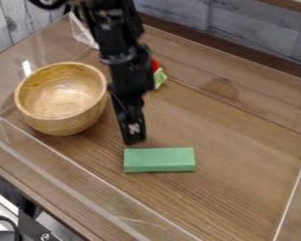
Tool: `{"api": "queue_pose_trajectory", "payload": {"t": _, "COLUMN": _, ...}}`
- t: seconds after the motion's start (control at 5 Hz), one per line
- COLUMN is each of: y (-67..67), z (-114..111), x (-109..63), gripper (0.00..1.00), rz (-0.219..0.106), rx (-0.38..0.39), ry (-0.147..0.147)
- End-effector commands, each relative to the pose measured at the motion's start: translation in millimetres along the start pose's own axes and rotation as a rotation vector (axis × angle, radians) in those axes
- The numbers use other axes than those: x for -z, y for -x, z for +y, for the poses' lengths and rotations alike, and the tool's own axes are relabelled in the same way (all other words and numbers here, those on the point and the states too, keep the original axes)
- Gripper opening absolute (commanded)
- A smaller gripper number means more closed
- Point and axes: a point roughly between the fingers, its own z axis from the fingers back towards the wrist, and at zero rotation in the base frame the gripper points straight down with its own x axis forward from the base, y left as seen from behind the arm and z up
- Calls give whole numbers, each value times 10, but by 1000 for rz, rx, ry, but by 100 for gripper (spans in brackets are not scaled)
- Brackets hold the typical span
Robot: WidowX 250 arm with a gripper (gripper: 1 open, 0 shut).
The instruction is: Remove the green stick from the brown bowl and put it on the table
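- At the near left corner, partly cut off by the picture's edge, sits some black hardware [7, 229] with a rounded part, outside the clear wall.
- The tabletop [229, 193] is brown wood grain, its planks running diagonally across the view.
- The green stick [160, 160] lies flat on the tabletop, outside the bowl, to the picture's right of it and a little nearer the camera. Its long side runs roughly left to right, and its whole top face shows.
- Just beyond the stick are the dark fingers [134, 130], pointing down and blurred. They have hold of nothing that I can see, and the stick is apart from them; how far open they stand, I cannot tell.
- The brown bowl [63, 98] stands upright at the left, its round rim facing up. No object shows in the visible part of its inside.
- Beyond the fingers, partly hidden by the black arm [105, 52], is a red thing [154, 64] with some green beside it.
- A low clear wall edges the tabletop.
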Motion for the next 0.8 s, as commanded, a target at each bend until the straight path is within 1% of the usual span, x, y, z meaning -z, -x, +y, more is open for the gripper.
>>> {"api": "queue_pose_trajectory", "payload": {"t": 0.0, "y": -26, "z": 198, "x": -321, "gripper": 100, "rz": -46, "rx": 69, "ry": -57}}
{"api": "queue_pose_trajectory", "payload": {"t": 0.2, "y": -20, "z": 228, "x": -397, "gripper": 100, "rz": -42, "rx": 148, "ry": -57}}
{"api": "queue_pose_trajectory", "payload": {"t": 0.6, "y": -158, "z": 381, "x": -568, "gripper": 100, "rz": -35, "rx": 242, "ry": -52}}
